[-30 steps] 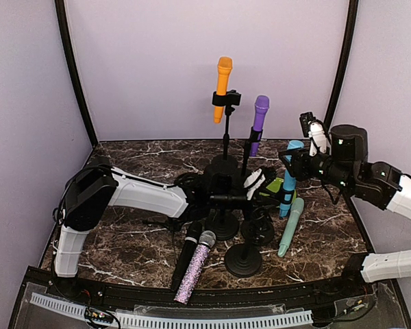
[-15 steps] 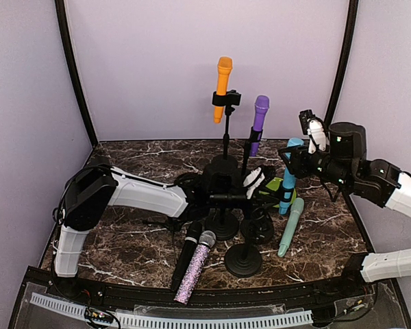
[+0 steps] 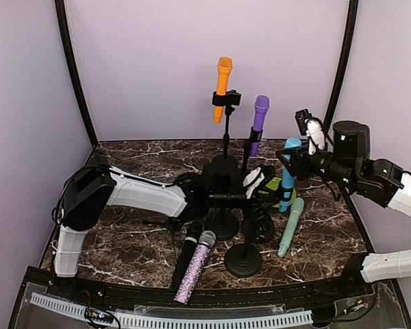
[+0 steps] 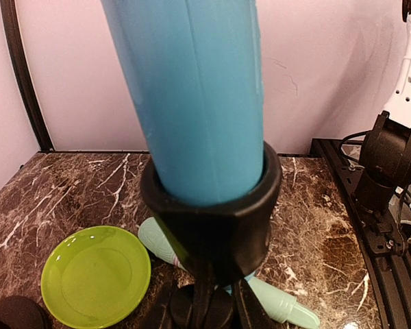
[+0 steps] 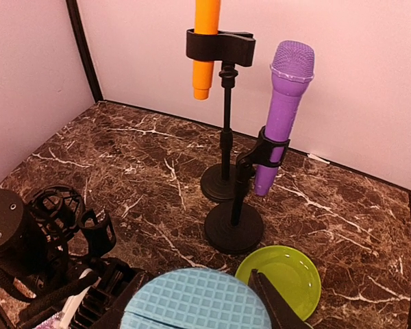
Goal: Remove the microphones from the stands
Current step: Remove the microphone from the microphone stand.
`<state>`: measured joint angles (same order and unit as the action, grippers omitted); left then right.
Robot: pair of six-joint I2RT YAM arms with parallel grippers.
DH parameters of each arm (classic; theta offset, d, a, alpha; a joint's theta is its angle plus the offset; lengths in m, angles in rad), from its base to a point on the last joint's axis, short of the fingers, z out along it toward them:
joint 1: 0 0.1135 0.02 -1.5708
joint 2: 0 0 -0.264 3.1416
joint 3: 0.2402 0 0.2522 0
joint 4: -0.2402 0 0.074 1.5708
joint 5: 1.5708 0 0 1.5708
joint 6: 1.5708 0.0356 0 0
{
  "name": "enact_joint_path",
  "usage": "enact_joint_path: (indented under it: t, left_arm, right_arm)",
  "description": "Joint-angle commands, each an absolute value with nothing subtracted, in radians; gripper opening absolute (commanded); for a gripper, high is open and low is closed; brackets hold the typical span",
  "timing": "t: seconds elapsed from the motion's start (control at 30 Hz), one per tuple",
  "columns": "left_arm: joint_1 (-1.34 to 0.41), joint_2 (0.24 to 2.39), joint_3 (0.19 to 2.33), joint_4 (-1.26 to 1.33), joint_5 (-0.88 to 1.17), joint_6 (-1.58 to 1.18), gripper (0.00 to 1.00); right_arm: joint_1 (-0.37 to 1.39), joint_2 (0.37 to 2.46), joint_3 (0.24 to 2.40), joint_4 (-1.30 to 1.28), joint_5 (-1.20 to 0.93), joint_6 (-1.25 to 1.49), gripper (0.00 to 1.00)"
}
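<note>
A blue microphone (image 3: 287, 181) stands upright right of centre, its body (image 4: 198, 89) seated in the black clip (image 4: 219, 219) of a stand. My right gripper (image 3: 292, 159) is shut on it near the top; in the right wrist view the mesh head (image 5: 198, 301) fills the space between the two fingers (image 5: 277, 305). My left gripper (image 3: 255, 179) reaches in from the left and is shut on the stand's stem just below the clip, with its dark fingers (image 4: 250, 312) at the bottom of the left wrist view. Where the stand's base sits I cannot tell.
An orange microphone (image 3: 223, 79) and a purple one (image 3: 259, 120) sit in stands at the back. A green plate (image 5: 279, 277) lies beside the blue one. A mint microphone (image 3: 291, 226) lies on the marble. A black and a glittery microphone (image 3: 197, 264) lie near the front, among stand bases (image 3: 243, 260).
My right gripper has shifted slightly up and to the left with the blue microphone. The left arm has not moved.
</note>
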<state>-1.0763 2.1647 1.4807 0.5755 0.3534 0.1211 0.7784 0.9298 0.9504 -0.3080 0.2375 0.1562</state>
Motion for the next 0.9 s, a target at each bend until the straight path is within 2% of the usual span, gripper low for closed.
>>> enact_joint_path:
  t: [0.0,0.33,0.87]
  left_arm:
    - [-1.091,2.149,1.439,0.465,0.394,0.172,0.00]
    - [-1.091,2.149,1.440,0.465,0.396,0.173,0.00]
    - [-1.091,2.149,1.443,0.458,0.400,0.175,0.00]
  right_arm:
    - [0.768,0.854,1.015,-0.044,0.059,0.056,0.23]
    - [0.769,0.834,0.998,-0.039,-0.091,0.017,0.24]
    - [0.769,0.820,0.997,-0.026,-0.127,0.014,0.23]
